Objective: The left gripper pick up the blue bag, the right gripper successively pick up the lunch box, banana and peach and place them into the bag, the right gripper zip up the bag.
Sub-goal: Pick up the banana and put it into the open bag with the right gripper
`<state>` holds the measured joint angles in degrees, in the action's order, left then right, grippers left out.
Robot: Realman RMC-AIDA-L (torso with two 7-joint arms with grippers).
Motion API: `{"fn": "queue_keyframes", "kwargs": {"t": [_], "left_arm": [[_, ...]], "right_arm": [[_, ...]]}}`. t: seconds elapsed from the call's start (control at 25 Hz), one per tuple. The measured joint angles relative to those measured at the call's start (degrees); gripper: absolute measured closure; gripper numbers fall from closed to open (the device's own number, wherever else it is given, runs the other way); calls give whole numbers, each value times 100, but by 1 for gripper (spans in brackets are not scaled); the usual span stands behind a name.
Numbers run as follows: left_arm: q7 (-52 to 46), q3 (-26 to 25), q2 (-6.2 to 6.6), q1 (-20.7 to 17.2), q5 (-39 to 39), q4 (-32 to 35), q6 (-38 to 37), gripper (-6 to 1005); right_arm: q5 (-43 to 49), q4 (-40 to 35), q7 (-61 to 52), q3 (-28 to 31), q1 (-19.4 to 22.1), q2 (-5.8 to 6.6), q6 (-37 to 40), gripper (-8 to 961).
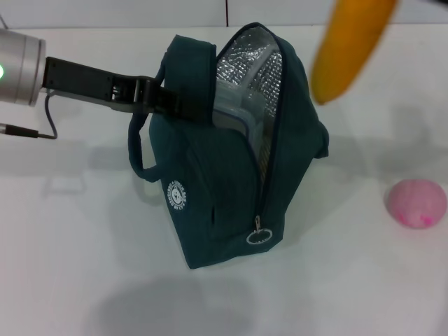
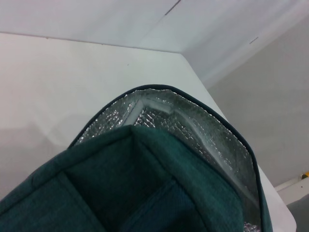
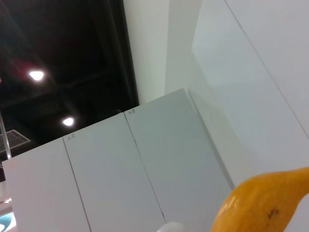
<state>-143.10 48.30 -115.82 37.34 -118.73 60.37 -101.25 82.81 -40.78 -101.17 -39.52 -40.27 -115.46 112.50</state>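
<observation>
One blue bag (image 1: 231, 189) is held upright and unzipped by the left gripper (image 1: 171, 101), clamped on its upper edge. One banana (image 1: 348, 49) is suspended above; one peach (image 1: 417, 203) is left on the table (image 1: 70, 245).

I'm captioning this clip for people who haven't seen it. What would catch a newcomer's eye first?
The blue bag stands open mid-table, its silver lining showing with the lunch box inside, while the left claw grips its upper edge on the robot's left side. Above and right of the opening hangs the banana, close to the head camera; the right claw holding it is out of view. The pink peach waits on the table, far right.
</observation>
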Motion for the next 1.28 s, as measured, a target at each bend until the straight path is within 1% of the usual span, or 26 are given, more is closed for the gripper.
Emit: {"fn": "queue_keyframes", "kwargs": {"t": [0.12, 0.28, 0.36, 0.52, 0.64, 1.0, 1.16, 1.28], "left_arm": [[1, -2, -2, 10, 0, 0, 0, 963], [1, -2, -11, 17, 0, 0, 1, 963], [2, 11, -16, 18, 2, 0, 3, 964], [11, 21, -21, 19, 7, -4, 14, 964], [11, 23, -21, 13, 8, -8, 11, 964], [10, 13, -20, -32, 10, -79, 3, 963], [9, 6, -19, -34, 10, -79, 1, 963], [10, 13, -19, -34, 10, -79, 0, 964]], "right_arm": [[-49, 579, 666, -505, -186, -6, -363, 508], [-99, 996, 1238, -981, -368, -55, -705, 507], [-203, 1236, 1445, -1171, -438, -59, -847, 506], [-277, 1405, 1657, -1484, -447, -60, -1179, 505], [-281, 1430, 1774, -1601, -384, -67, -1285, 504], [-347, 1616, 1872, -1657, -287, -66, -1552, 502], [-345, 1623, 1838, -1817, -309, -54, -1634, 398], [-350, 1624, 1834, -1817, -304, -63, -1669, 320]]}}
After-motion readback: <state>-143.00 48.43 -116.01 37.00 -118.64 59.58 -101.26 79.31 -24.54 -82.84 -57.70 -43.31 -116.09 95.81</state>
